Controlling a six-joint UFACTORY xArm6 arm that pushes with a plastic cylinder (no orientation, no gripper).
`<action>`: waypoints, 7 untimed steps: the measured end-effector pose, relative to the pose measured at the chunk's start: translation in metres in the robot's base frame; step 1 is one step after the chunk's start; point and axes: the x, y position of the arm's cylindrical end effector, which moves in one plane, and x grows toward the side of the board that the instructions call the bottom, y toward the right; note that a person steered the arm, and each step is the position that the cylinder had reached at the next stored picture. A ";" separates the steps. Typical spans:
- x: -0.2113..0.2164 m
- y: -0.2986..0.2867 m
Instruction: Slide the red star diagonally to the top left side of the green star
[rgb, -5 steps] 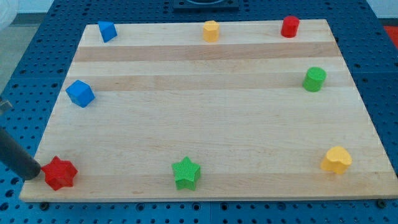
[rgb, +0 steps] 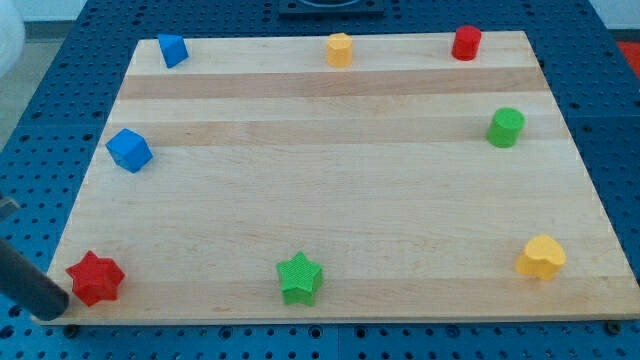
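Camera view: my rod runs off the view's left edge, so only its lower stretch shows. My tip (rgb: 52, 312) sits just below-left of the red star (rgb: 96, 278), at the wooden board's (rgb: 330, 200) bottom-left corner; I cannot tell if they touch. There are no jaws, nothing held. The ribbed green star (rgb: 300, 277) lies well to the right. The red star has no long axis.

I work in a robotics lab: a wooden board (rgb: 340, 200) rests on a blue perforated mounting table (rgb: 610, 120) with regular hole grid.
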 end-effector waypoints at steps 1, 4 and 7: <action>-0.008 0.007; -0.014 0.051; -0.052 0.042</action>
